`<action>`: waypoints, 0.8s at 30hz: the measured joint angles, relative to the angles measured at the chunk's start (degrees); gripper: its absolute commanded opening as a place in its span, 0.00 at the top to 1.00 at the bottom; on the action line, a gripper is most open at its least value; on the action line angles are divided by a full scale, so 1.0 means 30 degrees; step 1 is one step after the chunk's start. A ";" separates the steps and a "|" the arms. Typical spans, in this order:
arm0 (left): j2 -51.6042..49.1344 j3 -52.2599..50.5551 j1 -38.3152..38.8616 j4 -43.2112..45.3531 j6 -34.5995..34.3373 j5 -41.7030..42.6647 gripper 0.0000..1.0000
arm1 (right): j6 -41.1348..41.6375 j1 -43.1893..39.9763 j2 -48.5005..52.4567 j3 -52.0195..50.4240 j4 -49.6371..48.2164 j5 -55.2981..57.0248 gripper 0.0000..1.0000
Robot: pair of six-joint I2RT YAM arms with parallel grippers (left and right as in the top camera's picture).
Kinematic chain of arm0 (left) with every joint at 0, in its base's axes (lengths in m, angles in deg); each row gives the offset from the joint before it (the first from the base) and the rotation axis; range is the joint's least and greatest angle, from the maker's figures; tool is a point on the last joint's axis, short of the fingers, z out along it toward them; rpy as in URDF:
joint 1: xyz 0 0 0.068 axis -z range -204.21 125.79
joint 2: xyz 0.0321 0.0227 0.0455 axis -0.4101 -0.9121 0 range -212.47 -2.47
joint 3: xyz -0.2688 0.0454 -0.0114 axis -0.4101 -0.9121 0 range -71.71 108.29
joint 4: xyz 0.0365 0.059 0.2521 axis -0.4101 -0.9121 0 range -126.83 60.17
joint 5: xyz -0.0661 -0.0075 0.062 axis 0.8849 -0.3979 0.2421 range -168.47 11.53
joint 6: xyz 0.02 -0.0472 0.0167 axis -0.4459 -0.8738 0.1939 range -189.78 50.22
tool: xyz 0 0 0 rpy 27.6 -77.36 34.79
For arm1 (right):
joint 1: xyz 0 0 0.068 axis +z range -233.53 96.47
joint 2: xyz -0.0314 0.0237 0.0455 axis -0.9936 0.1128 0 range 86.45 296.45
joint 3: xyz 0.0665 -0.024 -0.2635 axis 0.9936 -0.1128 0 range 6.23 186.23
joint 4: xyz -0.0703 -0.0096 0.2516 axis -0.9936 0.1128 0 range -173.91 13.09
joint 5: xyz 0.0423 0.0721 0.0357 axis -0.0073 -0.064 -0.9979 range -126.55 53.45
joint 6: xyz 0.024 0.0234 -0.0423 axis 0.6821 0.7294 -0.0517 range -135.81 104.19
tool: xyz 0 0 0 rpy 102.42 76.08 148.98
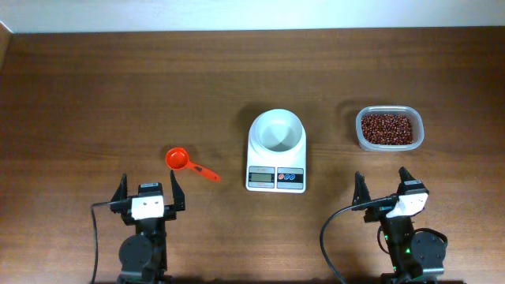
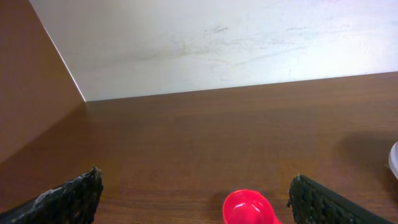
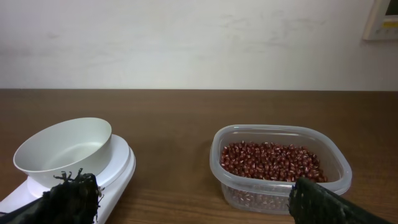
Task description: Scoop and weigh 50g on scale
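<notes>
On the left side of the brown table (image 1: 237, 79), near the front edge, the left claw (image 1: 148, 182) is wide open and holds nothing; just ahead of it and a bit to the right lies the red scoop (image 1: 188, 164), its cup to the left and its handle pointing right and toward the front; the claw is not touching it; from the left wrist, the cup shows low down between the two black fingers (image 2: 68, 199); in the middle sits the white scale (image 1: 276, 175), with its screen and round buttons facing the front and a white bowl (image 1: 276, 130) on top; to the right, near the front edge, the right claw (image 1: 383, 177) is wide open too, with nothing in it, and it is well apart from the scale; farther back stands a clear tub (image 1: 358, 131), to the right of the scale and not touching it; the dark red beans (image 1: 387, 128) lie in the tub.
</notes>
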 measured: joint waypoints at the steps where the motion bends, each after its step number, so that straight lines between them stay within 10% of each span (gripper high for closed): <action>1: 0.0000 0.0000 0.0000 0.0000 0.0000 0.0000 0.01 | -0.0015 0.0000 0.0000 0.0000 0.0000 0.0000 0.01; 24: 0.0000 0.0000 0.0000 0.0393 0.0000 0.0801 0.01 | 0.0000 0.0000 0.0000 0.0000 0.0000 0.0000 0.01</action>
